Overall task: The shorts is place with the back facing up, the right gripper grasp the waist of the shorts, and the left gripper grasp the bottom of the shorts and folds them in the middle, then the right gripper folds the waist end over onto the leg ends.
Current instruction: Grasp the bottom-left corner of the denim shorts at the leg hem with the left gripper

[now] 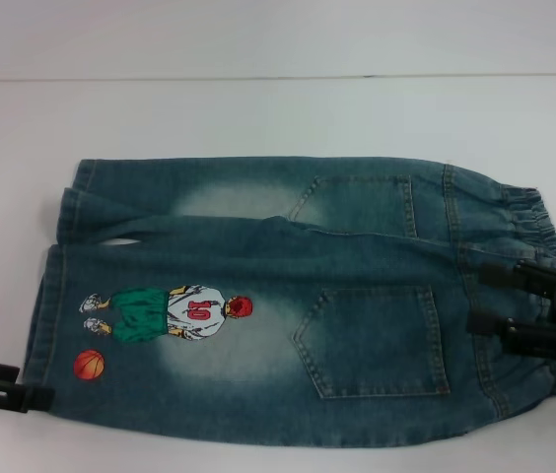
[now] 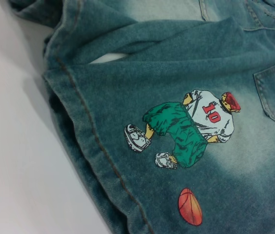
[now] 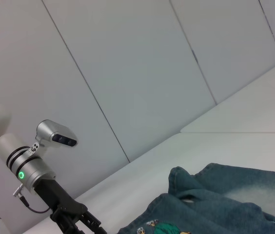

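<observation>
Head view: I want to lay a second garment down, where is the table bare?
The white table is bare beyond the shorts, up to the back wall. It is crowded at both ends: the left gripper sits by the leg hems, the right gripper over the waistband.

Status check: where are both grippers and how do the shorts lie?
Right gripper at the waist. Left gripper by the bottom. Shorts flat, unfolded. Nothing in the way.
</observation>
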### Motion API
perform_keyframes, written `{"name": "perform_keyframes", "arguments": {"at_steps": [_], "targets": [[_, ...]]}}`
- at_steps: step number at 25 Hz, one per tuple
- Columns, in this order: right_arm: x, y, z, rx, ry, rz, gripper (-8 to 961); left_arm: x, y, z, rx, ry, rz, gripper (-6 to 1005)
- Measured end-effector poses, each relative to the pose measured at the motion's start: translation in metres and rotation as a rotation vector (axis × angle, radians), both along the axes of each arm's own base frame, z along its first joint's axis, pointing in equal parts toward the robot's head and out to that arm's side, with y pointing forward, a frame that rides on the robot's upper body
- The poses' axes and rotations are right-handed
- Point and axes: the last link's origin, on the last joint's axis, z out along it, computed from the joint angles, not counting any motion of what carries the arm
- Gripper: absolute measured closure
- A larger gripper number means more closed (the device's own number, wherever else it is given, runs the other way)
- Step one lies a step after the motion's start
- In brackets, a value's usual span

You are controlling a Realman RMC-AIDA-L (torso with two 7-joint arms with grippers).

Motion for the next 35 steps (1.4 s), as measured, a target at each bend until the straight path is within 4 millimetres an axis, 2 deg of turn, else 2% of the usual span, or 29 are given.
{"name": "perform_keyframes", "arguments": {"at_steps": [17, 35], "targets": [[0.0, -0.001, 0.0, 0.0, 0.004, -0.001, 41, -0.002, -0.008, -0.004, -0.023, -0.008, 0.015, 152], [0.001, -0.001, 0.001, 0.004, 0.005, -0.002, 61, 0.002, -0.004, -0.011, -0.021, -0.019, 0.001, 171]]}}
